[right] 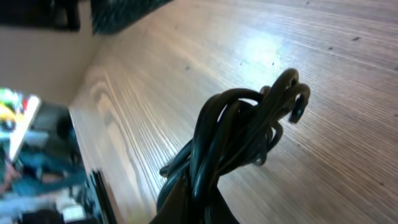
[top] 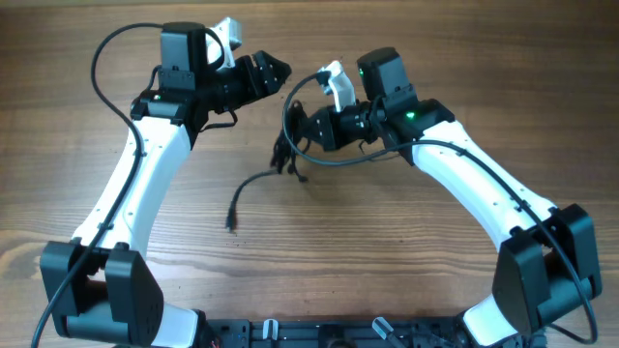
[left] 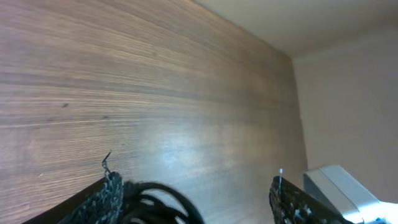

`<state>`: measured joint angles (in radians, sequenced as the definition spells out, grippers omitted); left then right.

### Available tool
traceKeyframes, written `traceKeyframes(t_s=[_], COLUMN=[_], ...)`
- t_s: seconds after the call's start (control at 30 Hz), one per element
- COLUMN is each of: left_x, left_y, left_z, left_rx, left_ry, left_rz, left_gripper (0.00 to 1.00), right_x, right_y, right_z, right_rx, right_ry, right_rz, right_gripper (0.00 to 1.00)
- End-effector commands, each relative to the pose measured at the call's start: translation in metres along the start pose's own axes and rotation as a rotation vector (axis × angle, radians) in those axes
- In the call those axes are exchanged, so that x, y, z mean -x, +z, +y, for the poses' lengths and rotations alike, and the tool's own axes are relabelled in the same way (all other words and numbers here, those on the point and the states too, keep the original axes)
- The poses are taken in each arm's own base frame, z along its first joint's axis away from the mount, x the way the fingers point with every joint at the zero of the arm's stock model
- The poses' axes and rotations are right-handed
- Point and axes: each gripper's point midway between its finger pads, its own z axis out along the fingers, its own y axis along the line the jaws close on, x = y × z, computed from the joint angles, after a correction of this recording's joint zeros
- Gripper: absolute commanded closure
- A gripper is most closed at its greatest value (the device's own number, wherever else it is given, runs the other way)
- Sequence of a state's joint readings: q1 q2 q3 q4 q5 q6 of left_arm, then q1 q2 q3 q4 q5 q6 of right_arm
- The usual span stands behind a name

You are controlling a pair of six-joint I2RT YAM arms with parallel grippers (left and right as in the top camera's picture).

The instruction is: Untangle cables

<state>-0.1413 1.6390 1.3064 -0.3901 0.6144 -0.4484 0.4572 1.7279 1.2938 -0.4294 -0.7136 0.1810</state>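
The cables (top: 286,159) are a small black bundle near the table's middle. One loose tail runs forward-left and ends in a plug (top: 231,222) on the wood. My right gripper (top: 298,130) is shut on the bundle. In the right wrist view the looped cords (right: 249,130) stick out beyond the fingers (right: 199,202), lifted off the table. My left gripper (top: 276,70) is just behind and left of the bundle, with its fingers (left: 193,199) wide apart. Blurred black cable loops (left: 155,202) show beside its left finger, not gripped.
The wooden table (top: 387,251) fills the overhead view. Both white arms reach in from the front corners, with thicker black wires along them. A white block (left: 336,186) sits by the left gripper's right finger. The table's edge and clutter (right: 25,149) show at left in the right wrist view.
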Motion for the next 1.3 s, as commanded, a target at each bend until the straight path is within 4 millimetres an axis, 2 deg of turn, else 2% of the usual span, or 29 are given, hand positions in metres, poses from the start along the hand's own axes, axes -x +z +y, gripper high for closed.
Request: traceKeyframes(t_s=[0.0,0.1,0.2,0.33,0.4,0.57,0.67,0.77,0.83,0.9,0.97,1.07,1.17,1.27], left_x=[-0.01,-0.019,-0.018,-0.016,-0.019,-0.02,-0.008,0.005,0.009,0.01,0.013,0.024,0.032,0.029], left_y=[-0.005,-0.007,-0.01,-0.013,-0.014,-0.016,-0.02,-0.026,-0.029,-0.031,-0.034,-0.049,-0.067,-0.08], left_z=[-0.023,-0.026,-0.018,-0.012,-0.014,-0.011,0.009,0.047,0.062,0.069,0.079,0.103,0.125,0.141], left_rx=[-0.126,-0.162,-0.141,-0.129,-0.149,-0.151,-0.067,0.12,0.198,0.235,0.288,0.37,0.396,0.428], left_ry=[0.121,0.185,0.164,0.161,0.205,0.229,0.189,0.051,0.001,-0.017,-0.044,-0.143,-0.227,-0.277], left_rz=[0.056,0.09,0.092,0.089,0.1,0.104,0.066,0.003,-0.022,-0.032,-0.055,-0.12,-0.155,-0.154], left_gripper=[0.25,0.33,0.32,0.23,0.18,0.19,0.25,0.25,0.25,0.25,0.26,0.25,0.25,0.22], right_x=[0.028,0.037,0.043,0.04,0.037,0.031,0.03,0.026,0.019,0.015,0.016,0.023,0.037,0.051], right_y=[-0.017,-0.02,-0.023,-0.036,-0.045,-0.064,-0.067,-0.074,-0.077,-0.077,-0.077,-0.098,-0.127,-0.142], right_z=[0.022,0.023,0.025,0.049,0.054,0.022,-0.011,-0.072,-0.089,-0.096,-0.094,-0.1,-0.107,-0.103], right_rx=[0.018,0.01,0.012,0.168,0.217,0.156,0.001,-0.391,-0.575,-0.788,-0.986,-1.196,-1.26,-1.141], right_ry=[-0.211,-0.198,-0.222,-0.369,-0.414,-0.434,-0.353,-0.109,-0.075,-0.073,-0.091,-0.1,-0.112,-0.148], right_rz=[-0.057,-0.087,-0.1,-0.087,-0.08,-0.07,-0.037,-0.004,0.024,0.032,0.0,-0.064,-0.063,0.004], right_gripper=[0.96,0.96,0.96,0.96,0.96,0.96,0.96,0.96,0.96,0.96,0.96,0.96,0.96,0.96])
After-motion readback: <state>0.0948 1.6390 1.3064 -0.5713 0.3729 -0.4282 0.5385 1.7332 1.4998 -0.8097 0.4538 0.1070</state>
